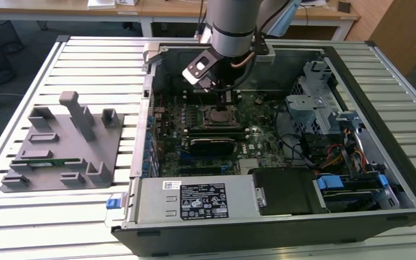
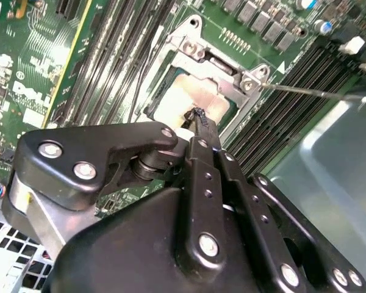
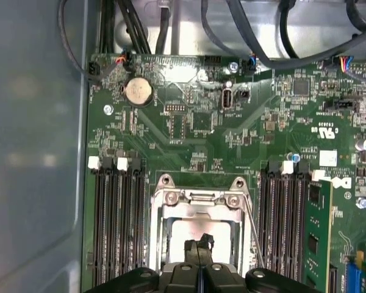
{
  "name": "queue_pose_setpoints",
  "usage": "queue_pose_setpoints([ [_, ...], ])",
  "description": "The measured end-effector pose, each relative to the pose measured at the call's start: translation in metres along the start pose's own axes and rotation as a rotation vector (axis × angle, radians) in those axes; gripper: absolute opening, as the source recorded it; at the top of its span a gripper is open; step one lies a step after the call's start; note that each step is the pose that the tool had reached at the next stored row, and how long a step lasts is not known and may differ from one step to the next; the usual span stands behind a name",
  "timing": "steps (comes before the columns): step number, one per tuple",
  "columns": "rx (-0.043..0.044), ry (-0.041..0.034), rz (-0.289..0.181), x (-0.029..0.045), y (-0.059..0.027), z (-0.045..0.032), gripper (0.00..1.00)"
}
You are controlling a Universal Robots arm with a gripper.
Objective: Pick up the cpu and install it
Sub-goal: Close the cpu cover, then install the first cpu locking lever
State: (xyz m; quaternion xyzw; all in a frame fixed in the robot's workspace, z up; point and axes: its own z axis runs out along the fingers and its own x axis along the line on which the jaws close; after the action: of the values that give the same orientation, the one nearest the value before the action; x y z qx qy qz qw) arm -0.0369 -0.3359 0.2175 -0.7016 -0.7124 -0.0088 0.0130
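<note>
While the gripper point(image 3: 198, 245) hovers with its fingers pressed together, holding nothing, directly over the cpu point(image 3: 192, 231) seated in the motherboard socket point(image 3: 198, 196), treat this chip as light, rigid, slippery and probably fragile: grasp only opposing edges.

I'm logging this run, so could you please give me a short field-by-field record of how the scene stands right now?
setting: open computer case on a slatted table
arm: reaches down into the case, over the motherboard
hand: fingertips pressed together, directly over the socket
cpu: shiny square lying inside the socket frame, under the fingertips
socket lever: thin metal rod sticking out to one side
memory: one green stick seated beside the socket
off to the side: grey fixture on the exterior view's left, holding a green stick
</note>
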Motion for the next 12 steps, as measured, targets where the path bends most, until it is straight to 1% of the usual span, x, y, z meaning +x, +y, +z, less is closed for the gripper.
queue_pose_setpoints([
  [5,0.0,0.0,0.0,-0.0001,0.004,0.0,0.11],
  [8,0.0,0.0,0.0,-0.0001,0.0043,-0.0001,0.11],
  [12,0.0,-0.0002,0.0,0.0,0.0044,-0.0034,0.11],
])
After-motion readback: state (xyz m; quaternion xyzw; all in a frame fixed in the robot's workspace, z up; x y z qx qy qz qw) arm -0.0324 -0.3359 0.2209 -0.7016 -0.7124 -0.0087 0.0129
